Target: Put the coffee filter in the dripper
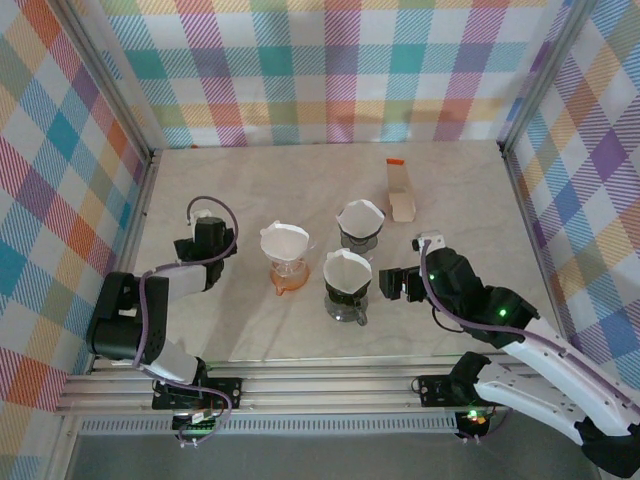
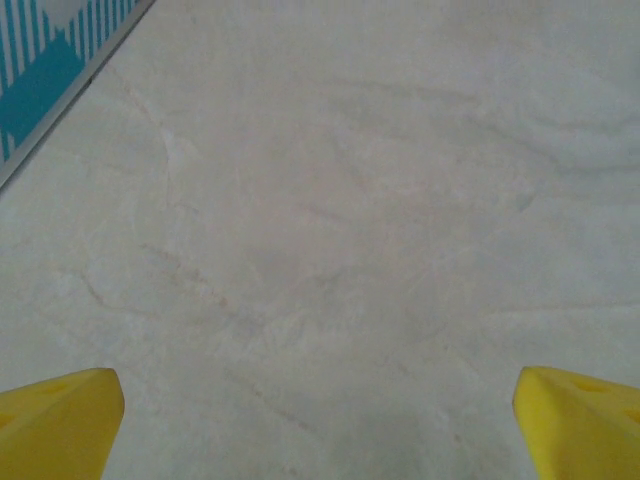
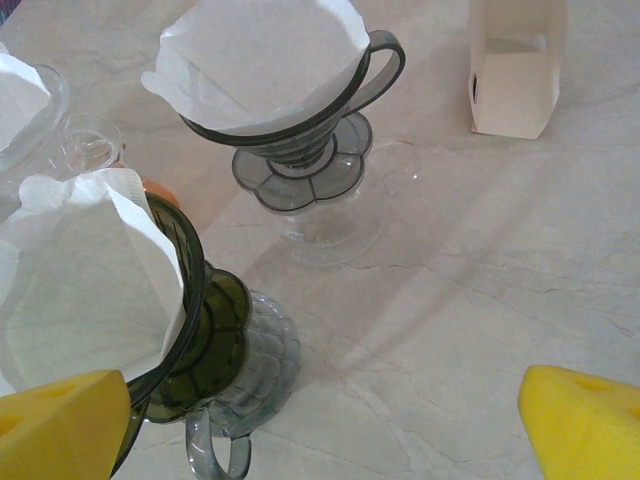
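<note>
- Marble table (image 1: 230, 330), plaid walls (image 1: 330, 70) behind.
- Jaws wide and empty on right gripper (image 1: 388, 285), just right of near dripper (image 1: 346, 298).
- Same for left gripper (image 2: 315, 400), over bare table at left.
- White filter (image 1: 347, 270) sits in near dripper.
- Filters also sit in orange dripper (image 1: 288, 277) and far dripper (image 1: 360, 237).
- Paper box (image 1: 401, 190) far right.

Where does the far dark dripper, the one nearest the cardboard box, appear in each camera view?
Top external: the dark dripper stands right of centre, down-left of the cardboard box.
Right wrist: top centre, a white filter in it, the box at its right.
Left wrist: aimed at table top by the checked wall.
Shared landmark: the cardboard box; the table top is in all three.
</note>
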Controlling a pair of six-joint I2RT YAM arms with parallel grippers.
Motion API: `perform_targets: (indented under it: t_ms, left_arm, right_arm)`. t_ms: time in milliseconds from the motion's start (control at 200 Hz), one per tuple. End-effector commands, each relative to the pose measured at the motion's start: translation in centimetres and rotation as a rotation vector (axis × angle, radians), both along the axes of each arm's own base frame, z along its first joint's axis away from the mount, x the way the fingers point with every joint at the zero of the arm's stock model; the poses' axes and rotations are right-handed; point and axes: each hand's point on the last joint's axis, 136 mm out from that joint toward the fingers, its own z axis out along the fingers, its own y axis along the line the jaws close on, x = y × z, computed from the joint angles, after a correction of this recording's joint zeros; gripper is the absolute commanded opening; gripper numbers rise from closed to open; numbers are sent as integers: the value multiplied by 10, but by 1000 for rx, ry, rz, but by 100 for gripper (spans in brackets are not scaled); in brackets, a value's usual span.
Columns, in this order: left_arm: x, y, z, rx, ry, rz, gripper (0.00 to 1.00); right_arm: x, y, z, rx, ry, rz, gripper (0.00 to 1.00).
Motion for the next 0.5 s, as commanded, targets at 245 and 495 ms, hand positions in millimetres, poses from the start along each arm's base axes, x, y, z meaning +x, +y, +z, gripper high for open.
perform_targets:
  t_ms: [245,495]
  left_arm:
    - [5,-22,14,-39,-179,-149,100]
    - [1,-17,8,-52,-228,-149,100]
  right_arm:
    - [10,-19,-13,-52,-43,-117,99]
    - [20,-34,-7,-99,-103,-180,99]
